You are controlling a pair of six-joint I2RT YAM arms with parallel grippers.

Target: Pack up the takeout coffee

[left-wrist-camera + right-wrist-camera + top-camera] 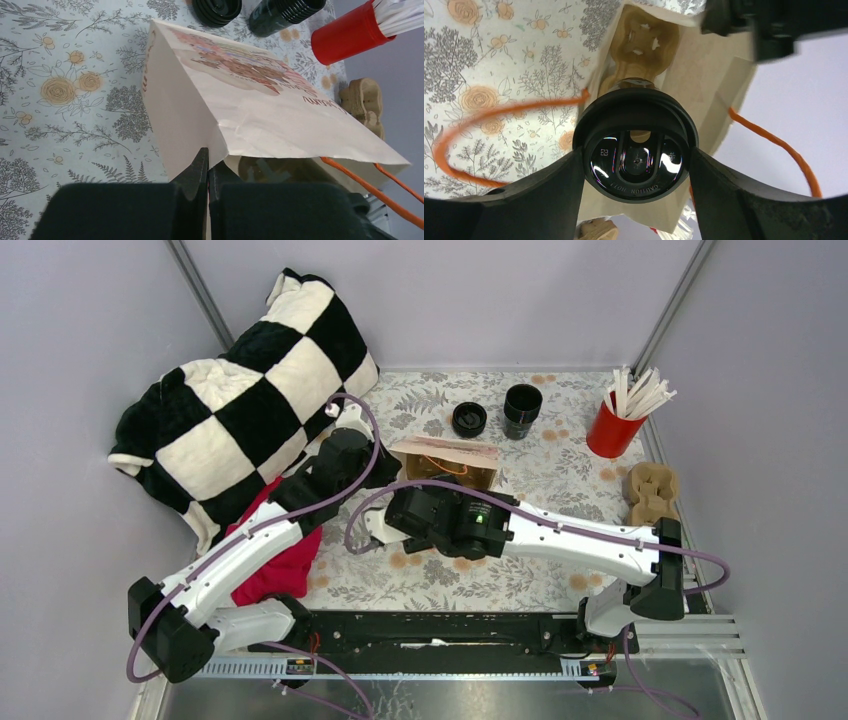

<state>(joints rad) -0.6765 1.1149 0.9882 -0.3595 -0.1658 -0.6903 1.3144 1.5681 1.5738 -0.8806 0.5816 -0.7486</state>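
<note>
Two grips are on. The left gripper [207, 170] is clenched on the near rim of the paper bag [260, 100]. The right gripper [636, 165] grasps the takeout coffee [636, 150], which sits centre of the right wrist view, lid toward the lens, at the bag's mouth. The cup is probably light and thin-walled with a slick lid, so the wall under the lid rim is the place to hold it. A cardboard carrier [642, 35] lies inside the bag, upper centre. The mouth is narrow and soft-edged, and the orange handles [499, 112] loop at left and right.
</note>
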